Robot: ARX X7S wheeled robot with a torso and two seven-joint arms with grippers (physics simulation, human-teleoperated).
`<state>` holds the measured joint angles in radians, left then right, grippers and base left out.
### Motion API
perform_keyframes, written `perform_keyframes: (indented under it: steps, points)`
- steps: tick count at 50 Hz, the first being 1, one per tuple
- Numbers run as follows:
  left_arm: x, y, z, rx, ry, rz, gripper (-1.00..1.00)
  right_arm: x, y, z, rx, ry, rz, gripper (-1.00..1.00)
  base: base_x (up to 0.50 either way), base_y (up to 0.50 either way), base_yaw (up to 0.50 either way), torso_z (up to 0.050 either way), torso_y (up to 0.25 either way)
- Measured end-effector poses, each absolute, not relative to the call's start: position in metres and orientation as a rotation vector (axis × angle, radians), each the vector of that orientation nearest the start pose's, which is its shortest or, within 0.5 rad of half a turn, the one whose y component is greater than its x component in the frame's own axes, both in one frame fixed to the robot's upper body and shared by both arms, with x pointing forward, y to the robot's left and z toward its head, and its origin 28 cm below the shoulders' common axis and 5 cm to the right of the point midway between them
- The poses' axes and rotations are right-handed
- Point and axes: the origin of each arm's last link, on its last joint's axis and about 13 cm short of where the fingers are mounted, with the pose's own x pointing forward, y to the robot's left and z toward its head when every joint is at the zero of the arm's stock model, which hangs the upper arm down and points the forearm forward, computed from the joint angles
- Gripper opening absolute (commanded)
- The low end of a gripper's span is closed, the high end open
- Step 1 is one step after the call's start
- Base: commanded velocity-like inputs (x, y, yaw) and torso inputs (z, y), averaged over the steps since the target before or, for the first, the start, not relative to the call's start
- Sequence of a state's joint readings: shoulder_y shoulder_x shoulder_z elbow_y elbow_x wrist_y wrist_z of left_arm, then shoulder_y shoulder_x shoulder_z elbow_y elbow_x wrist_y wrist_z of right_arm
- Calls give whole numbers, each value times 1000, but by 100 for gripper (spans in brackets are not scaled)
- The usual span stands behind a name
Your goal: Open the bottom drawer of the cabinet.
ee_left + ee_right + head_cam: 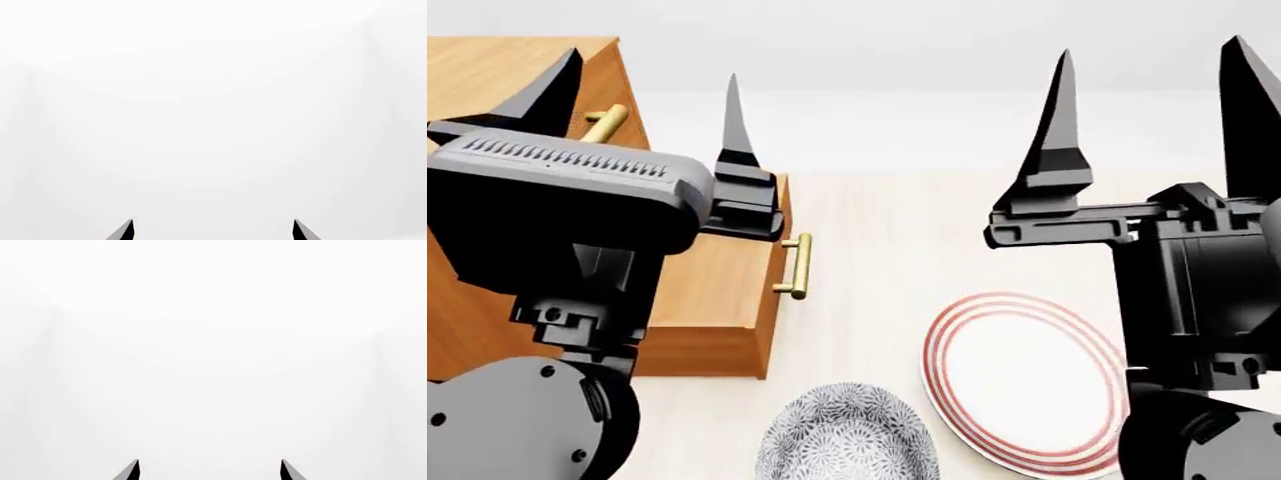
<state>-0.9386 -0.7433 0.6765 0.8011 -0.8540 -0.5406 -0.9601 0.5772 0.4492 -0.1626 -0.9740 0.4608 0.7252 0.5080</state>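
The cabinet [501, 75] stands at the left of the head view, orange-brown wood. One drawer [714, 300] juts out toward the middle, its brass bar handle [799, 265] facing right; it looks like the bottom drawer, though my left arm hides much of the cabinet front. Another brass handle [607, 122] shows higher up. My left gripper [647, 90] is open and empty, raised in front of the cabinet, touching nothing. My right gripper [1148, 90] is open and empty, raised at the right. Both wrist views show only fingertips [127, 231] [132, 471] against blank white.
A white plate with red rings [1028, 375] lies on the pale floor right of the drawer. A grey patterned bowl [847, 435] sits in front of it, near the drawer's corner. A white wall runs behind.
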Motion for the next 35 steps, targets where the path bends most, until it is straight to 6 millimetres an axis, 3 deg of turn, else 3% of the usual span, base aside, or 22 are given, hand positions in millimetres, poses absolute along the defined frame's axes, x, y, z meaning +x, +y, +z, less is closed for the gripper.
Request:
perform_keyframes:
  steps: [35]
  points:
    - [206,186,275,172,-642,-64,100,206,-95,309,-82,-826,68,100,0,0,0,0,0]
